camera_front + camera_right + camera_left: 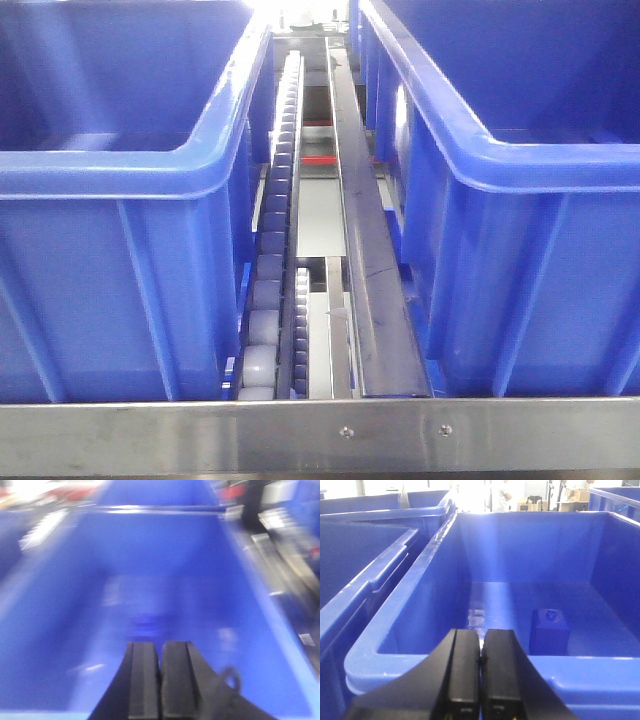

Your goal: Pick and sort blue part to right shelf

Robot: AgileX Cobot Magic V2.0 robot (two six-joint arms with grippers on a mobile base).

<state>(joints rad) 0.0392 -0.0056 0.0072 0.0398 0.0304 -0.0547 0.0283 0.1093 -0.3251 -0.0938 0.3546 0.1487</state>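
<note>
A dark blue block-shaped part point(549, 631) with a round boss on top stands on the floor of a blue bin point(410, 630) in the left wrist view, right of centre. My left gripper point(481, 645) is shut and empty, held above the bin's near rim, left of and short of the part. My right gripper point(160, 652) is shut and empty over another blue bin point(60, 580); that view is blurred. A faint blue smudge point(146, 625) lies on that bin's floor; I cannot tell what it is. Neither gripper shows in the front view.
In the front view two large blue bins point(130, 170) point(540, 170) flank a roller conveyor track point(275, 220) and a metal rail point(365, 230). A steel bar point(320, 432) crosses the front. More blue bins point(365, 570) stand left of the left gripper's bin.
</note>
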